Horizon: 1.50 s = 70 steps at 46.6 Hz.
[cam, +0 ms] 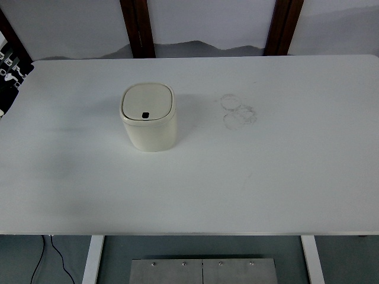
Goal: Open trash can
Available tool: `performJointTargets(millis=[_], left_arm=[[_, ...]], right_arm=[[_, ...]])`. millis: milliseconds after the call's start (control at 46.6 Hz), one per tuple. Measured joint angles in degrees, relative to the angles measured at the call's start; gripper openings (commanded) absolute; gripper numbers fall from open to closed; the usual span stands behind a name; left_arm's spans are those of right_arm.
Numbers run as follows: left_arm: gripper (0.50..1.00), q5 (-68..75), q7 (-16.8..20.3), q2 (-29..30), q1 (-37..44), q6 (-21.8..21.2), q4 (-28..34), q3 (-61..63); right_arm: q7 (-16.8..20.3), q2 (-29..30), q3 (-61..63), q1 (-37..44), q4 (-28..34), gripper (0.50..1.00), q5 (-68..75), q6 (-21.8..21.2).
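Nearest the camera, below the counter edge: a grey metal plate (203,271) with a row of small screws, flanked by two white counter legs (93,259); a thin black cable (52,248) trails down at lower left.

Counter: a broad white rectangular counter (266,189) with rounded corners, filling most of the top view. Surface bare across the near half, with a faint thin scratch right of centre.

Task item: one small cream plastic trash can (148,117), squarish with rounded corners, standing upright on the counter, left of centre and toward the far half. Lid closed and sitting flat on the body; a small dark button or notch (145,115) shows at the lid's near edge.

Marks: a cluster of faint grey ring stains (237,110) on the counter, to the right of the trash can and clearly apart from it.

Far side: two dark brown wooden posts (137,26) against a pale wall behind the counter. The black and white left hand is at the far left edge, partly cut off.

Hands: the left hand is partly in view at the far left edge and the right hand is out of view, so their state cannot be told.
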<state>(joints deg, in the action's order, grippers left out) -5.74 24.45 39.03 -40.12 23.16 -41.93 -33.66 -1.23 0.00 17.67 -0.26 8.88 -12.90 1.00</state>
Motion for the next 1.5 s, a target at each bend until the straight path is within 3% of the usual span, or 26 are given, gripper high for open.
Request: performJointTargets(millis=[579, 858, 1502], left_arm=[[1.0, -0.83, 0.16, 0.07, 0.12, 0.45, 0.01, -0.78], [1.0, -1.07, 0.16, 0.92, -0.02, 3.91, 0.03, -0.91], [1.0, -0.94, 0.07, 1.03, 0.04, 3.85, 0.0, -1.11]], right_arm=[[0.0, 0.0, 0.01, 0.0, 0.0, 0.995, 0.04, -0.02], [0.0, 0.0, 0.0, 0.0, 0.0, 0.995, 0.03, -0.02], [0.0, 0.0, 0.02, 0.0, 0.0, 0.995, 0.03, 0.0]])
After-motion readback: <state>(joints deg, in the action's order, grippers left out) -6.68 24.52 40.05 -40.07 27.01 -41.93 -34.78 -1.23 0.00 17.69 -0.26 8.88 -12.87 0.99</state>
